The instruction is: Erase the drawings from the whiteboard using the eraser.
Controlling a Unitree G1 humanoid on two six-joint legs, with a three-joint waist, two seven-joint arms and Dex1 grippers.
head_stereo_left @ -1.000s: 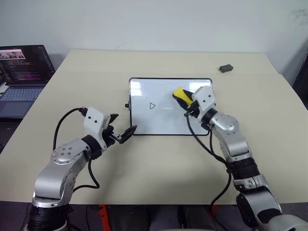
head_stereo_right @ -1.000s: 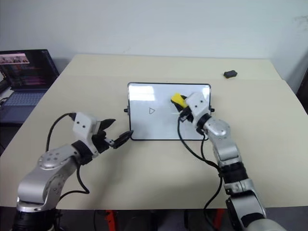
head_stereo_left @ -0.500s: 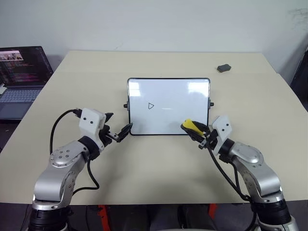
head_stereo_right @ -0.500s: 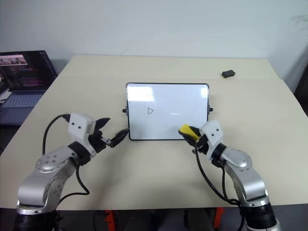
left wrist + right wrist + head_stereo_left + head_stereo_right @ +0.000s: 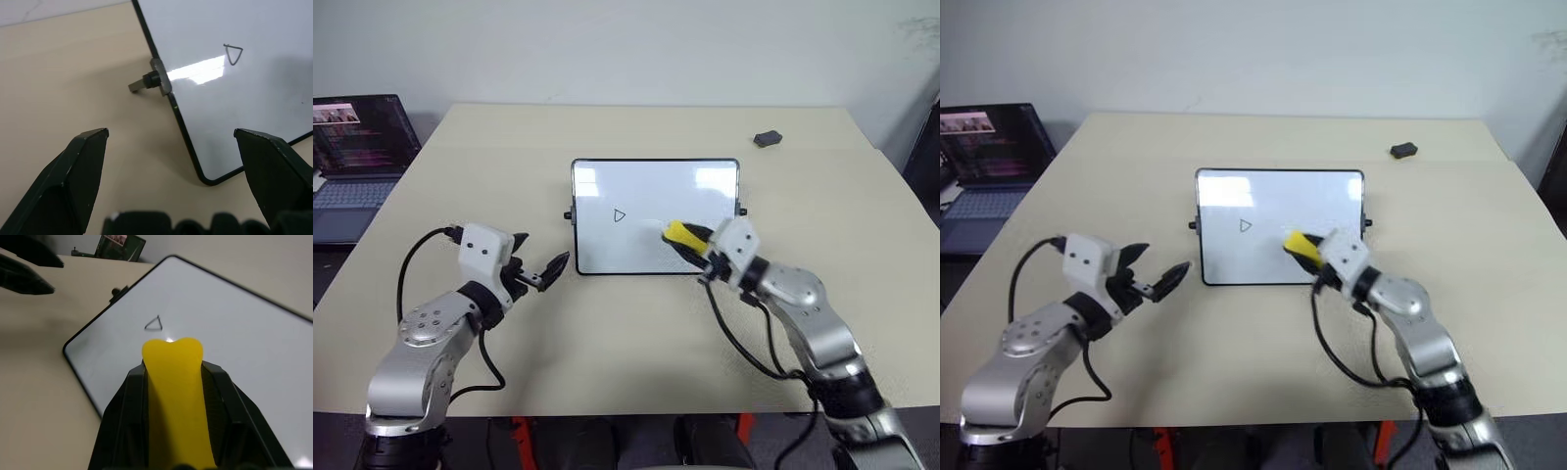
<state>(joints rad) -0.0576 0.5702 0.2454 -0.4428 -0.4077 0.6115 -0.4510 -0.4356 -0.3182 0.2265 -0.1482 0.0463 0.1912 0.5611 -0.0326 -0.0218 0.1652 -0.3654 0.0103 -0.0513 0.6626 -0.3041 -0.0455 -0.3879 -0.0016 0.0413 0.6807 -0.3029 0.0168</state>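
Note:
The whiteboard (image 5: 656,196) stands propped up at the table's middle. One small black triangle remains of the drawings (image 5: 620,215), left of the board's centre; it is also seen as the triangle (image 5: 155,323) and the triangle (image 5: 234,54) in the wrist views. My right gripper (image 5: 693,241) is shut on the yellow eraser (image 5: 678,234), which sits over the board's near middle, right of the triangle; I cannot tell whether it touches. My left gripper (image 5: 538,259) stands open and empty just off the board's near left corner, beside its side knob (image 5: 146,83).
An open laptop (image 5: 357,147) stands at the table's far left. A small dark grey lump (image 5: 767,139) lies at the far right. Bare beige table (image 5: 607,352) stretches between the board and the near edge.
The right gripper, with the eraser, pulled back from the board's right-middle to its near edge, then slid left onto the board's near middle. The left gripper drifted slightly left.

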